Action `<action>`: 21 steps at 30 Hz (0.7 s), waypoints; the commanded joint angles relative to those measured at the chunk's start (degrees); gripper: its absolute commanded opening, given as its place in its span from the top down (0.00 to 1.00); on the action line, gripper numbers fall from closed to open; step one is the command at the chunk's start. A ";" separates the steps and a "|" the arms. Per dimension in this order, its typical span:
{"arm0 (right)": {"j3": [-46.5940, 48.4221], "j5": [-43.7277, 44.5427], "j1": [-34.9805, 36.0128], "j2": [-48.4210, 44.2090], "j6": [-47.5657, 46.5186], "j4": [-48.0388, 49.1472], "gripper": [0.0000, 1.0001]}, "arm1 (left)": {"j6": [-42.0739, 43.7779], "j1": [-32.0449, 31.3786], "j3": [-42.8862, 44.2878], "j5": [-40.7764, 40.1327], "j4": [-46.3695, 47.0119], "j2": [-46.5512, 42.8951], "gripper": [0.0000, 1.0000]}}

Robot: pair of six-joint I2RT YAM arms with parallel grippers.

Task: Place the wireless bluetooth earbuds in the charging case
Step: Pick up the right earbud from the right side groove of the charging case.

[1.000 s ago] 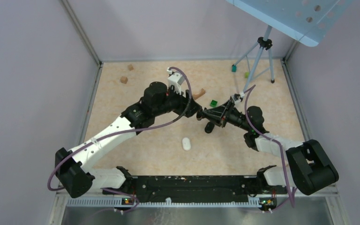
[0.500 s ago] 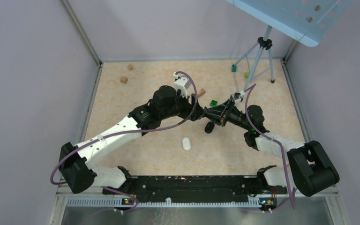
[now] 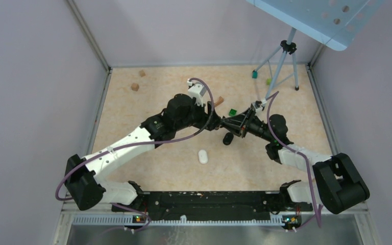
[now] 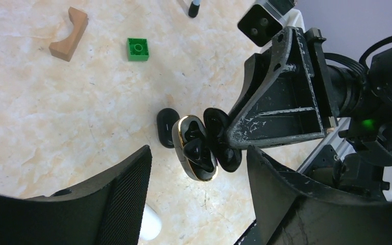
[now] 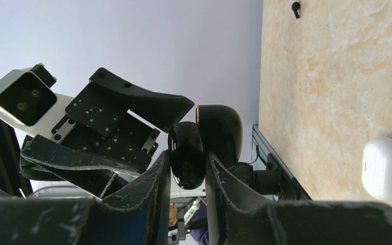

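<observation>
– Left fingers [image 4: 117,199] spread wide, nothing btw them; they hang just short of the charging case [image 4: 200,153]. Right side?
– Right fingers [image 5: 155,194] clamped on the case, one each side, holding it up off the table [image 3: 132,117], mid-workspace. Lid swung open.
– Earbuds?
– Two glossy black lumps in the gold-rimmed half, prob. the earbuds [image 4: 194,140]. Black on black, so can't tell how deep they sit.
– What else is hard to read?
– Dark oval [image 4: 166,127] on the table just beside the case in left wrist view: separate obj, not a shadow. From the top cam the case is mostly hidden under both wrists. White pill-shaped box [image 3: 202,156] lies on the near side, apart from both arms; left wrist view cuts most of it off behind a finger.
– Surface, room?
– Table beige, marbled. Loose bits toward the far edge: wooden arch block [image 4: 69,33], green brick [image 4: 138,49], brown blocks [image 3: 135,87], teal cube [image 3: 254,74]. Tripod [image 3: 282,64] at far right corner, blue perforated panel [image 3: 311,15] above it, cut by the frame. Walls plain pale lilac, metal strips in the corners.
</observation>
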 commanded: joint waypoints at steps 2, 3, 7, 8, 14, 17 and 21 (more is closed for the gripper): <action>1.61 0.30 0.56 -1.89 -1.68 0.58 1.00 | 1.10 0.00 0.27 -5.25 1.01 -3.16 0.26; 1.63 0.18 0.55 -1.87 -2.26 0.01 1.00 | 1.22 0.05 0.39 -5.48 0.73 -3.48 0.25; 1.79 -0.47 0.57 -1.51 -5.57 -3.24 1.00 | 0.57 0.75 0.69 -5.73 0.31 -4.34 0.23; 1.81 -0.88 0.59 -1.19 -6.19 -3.36 1.00 | 0.08 1.12 0.80 -5.57 0.12 -4.33 0.23; 1.85 -2.75 0.59 1.66 -6.78 -1.13 1.00 | -7.20 8.05 0.87 7.60 -2.82 -0.82 0.26; 2.08 -3.10 0.57 2.20 -6.97 -0.93 1.00 | -8.55 10.26 0.29 14.42 -2.28 1.24 0.33; 2.50 -3.22 0.58 2.49 -7.68 -1.81 1.00 | -8.43 10.27 0.63 18.95 -1.85 2.77 0.38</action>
